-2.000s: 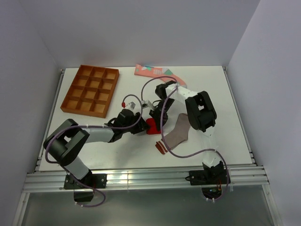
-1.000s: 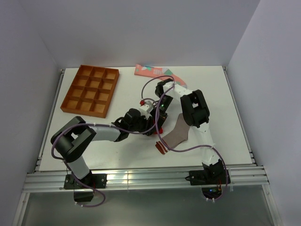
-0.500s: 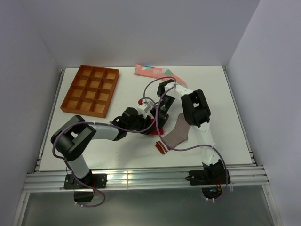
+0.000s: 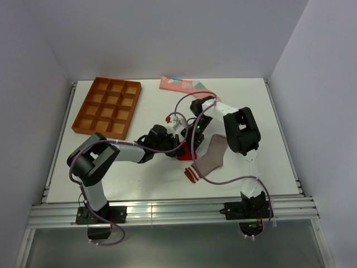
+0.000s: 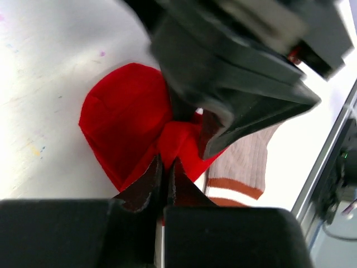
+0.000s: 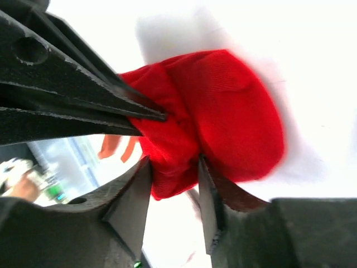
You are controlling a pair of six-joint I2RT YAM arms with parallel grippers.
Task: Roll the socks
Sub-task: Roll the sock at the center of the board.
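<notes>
The red sock (image 4: 184, 151) lies bunched at the table's middle, where both grippers meet. My left gripper (image 5: 165, 162) is shut, pinching a raised fold of the red sock (image 5: 120, 120). My right gripper (image 6: 174, 167) stands open, and a bulge of the red sock (image 6: 234, 117) sits between its spread fingers. The grey-brown sock (image 4: 212, 155) lies flat just right of it, its striped cuff (image 5: 237, 190) towards the near edge. The salmon-pink sock (image 4: 181, 85) rests at the far edge. In the top view, the left gripper (image 4: 177, 146) and the right gripper (image 4: 192, 140) hide most of the red sock.
An orange-brown compartment tray (image 4: 109, 106) stands at the far left. The right arm's upper link (image 4: 241, 131) hangs over the grey-brown sock's right side. Purple cables loop over both arms. The table's near edge is a metal rail.
My left gripper has closed onto the red sock's fold. My right gripper's fingers have spread apart around the sock. The left gripper has shifted slightly right.
</notes>
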